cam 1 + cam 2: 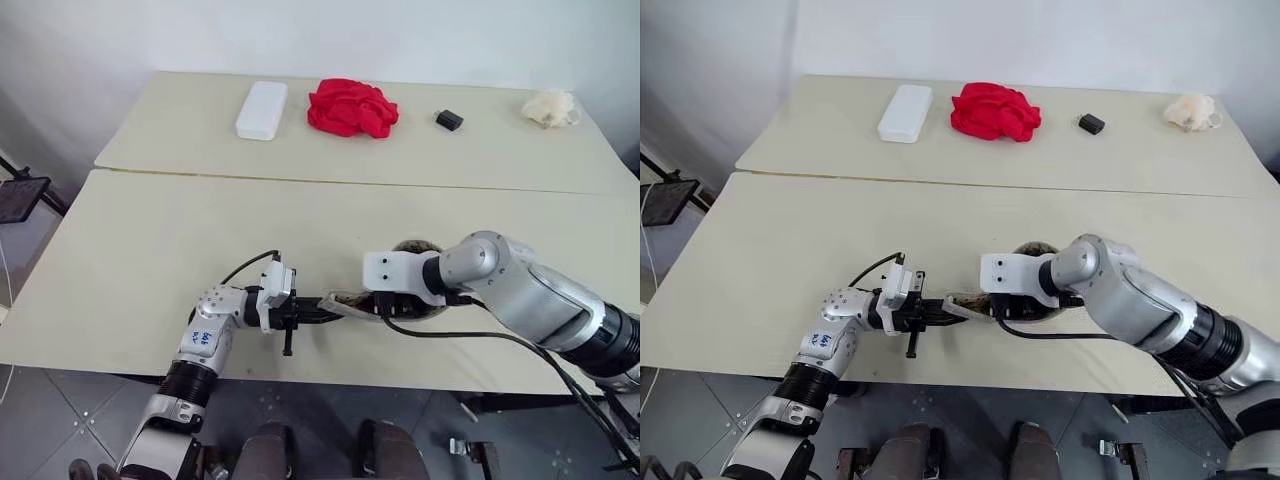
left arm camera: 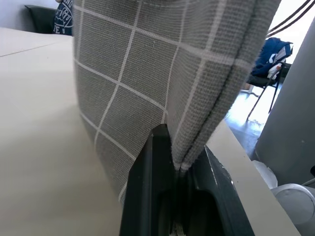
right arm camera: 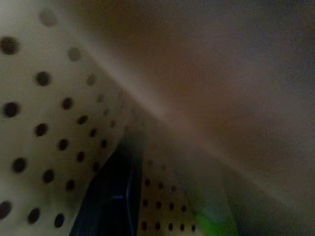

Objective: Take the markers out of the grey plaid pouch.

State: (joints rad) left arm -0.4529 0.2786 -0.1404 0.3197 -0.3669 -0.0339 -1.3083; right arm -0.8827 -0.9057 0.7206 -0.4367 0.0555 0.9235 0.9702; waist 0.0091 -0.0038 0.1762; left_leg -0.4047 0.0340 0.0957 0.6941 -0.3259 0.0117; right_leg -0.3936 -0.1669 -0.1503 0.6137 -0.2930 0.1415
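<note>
1. The left gripper [image 1: 318, 312] was clenched on the rim of the grey plaid pouch [image 2: 147, 88], holding it just off its tips.
2. The right gripper [image 3: 115, 196] reached inside the pouch; I could not tell how its jaws stood.
3. A green blur, likely a marker [image 3: 214, 221], lay deep just beside the right finger.
4. The head views hid most of the lining; the right wrist view showed it.
</note>
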